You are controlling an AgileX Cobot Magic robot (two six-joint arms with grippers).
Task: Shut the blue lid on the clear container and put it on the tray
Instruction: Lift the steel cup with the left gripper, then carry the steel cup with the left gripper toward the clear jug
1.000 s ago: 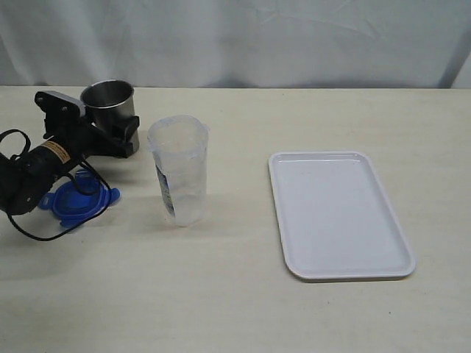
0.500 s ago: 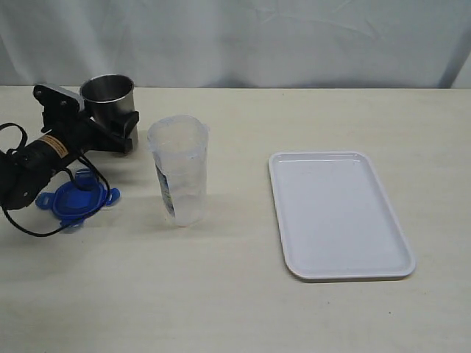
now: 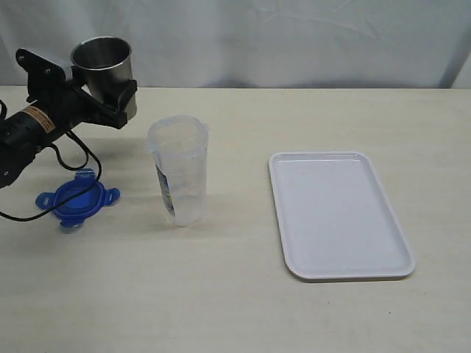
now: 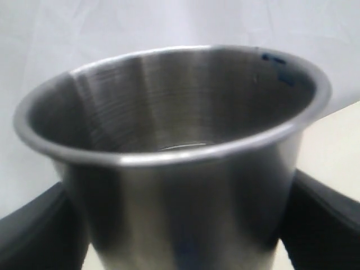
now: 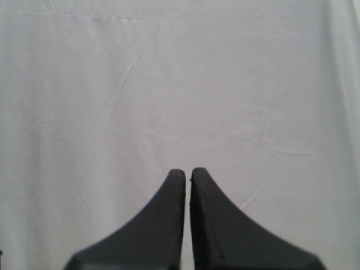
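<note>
Your left pincer gripped the steel cup, with a black finger pressed on either side of its wall. It held the cup upright, behind and to the left of the clear container. The container stood upright and open-topped on the table, and its printed strip ran down the side nearest the lid. The blue lid lay flat on the table to the container's left, a little apart from it and out of the pincer's hold. The white tray lay to the container's right, well apart. Your right pincer was closed, with its tips together, and faced a white cloth.
</note>
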